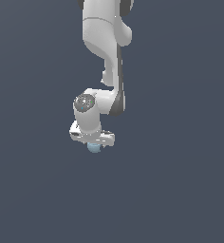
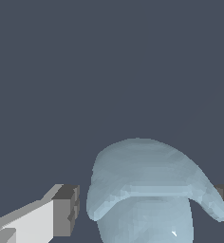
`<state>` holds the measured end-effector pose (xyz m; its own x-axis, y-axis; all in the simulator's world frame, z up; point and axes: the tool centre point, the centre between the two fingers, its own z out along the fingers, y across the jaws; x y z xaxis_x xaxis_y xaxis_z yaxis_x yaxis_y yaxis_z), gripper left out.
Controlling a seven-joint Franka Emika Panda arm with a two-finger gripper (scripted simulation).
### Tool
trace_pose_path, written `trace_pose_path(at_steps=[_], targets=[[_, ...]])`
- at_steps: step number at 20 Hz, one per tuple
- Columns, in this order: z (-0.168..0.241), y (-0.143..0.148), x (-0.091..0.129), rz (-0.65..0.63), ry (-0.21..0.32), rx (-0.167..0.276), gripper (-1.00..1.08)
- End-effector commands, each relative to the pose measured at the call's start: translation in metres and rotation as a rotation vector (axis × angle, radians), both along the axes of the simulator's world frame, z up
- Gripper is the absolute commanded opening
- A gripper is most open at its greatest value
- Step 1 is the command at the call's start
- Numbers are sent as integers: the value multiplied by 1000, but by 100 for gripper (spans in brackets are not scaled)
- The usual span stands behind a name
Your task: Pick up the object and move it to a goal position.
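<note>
My arm (image 1: 107,52) comes down from the top of the exterior view, bends toward that view's left, and ends at my gripper (image 1: 94,142) near the middle. The object (image 1: 94,147) sits directly under the gripper, mostly hidden by it, only its lower edge showing. In the wrist view the object (image 2: 149,190) lies between my two fingers (image 2: 66,211), one on each side. A narrow gap separates it from the nearer finger; contact on the far side cannot be told.
</note>
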<state>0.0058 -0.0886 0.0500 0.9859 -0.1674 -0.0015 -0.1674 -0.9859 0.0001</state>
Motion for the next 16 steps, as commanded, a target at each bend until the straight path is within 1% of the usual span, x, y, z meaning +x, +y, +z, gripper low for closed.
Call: trace_pose_path(at_steps=[1,4,5,16], targets=[[-8,0,1,0,-1,0,100],[-10,0,1,0,-1,0,100],[-10,0,1,0,-1,0,-100],[-9,0,2,-1,-2,0,-100]])
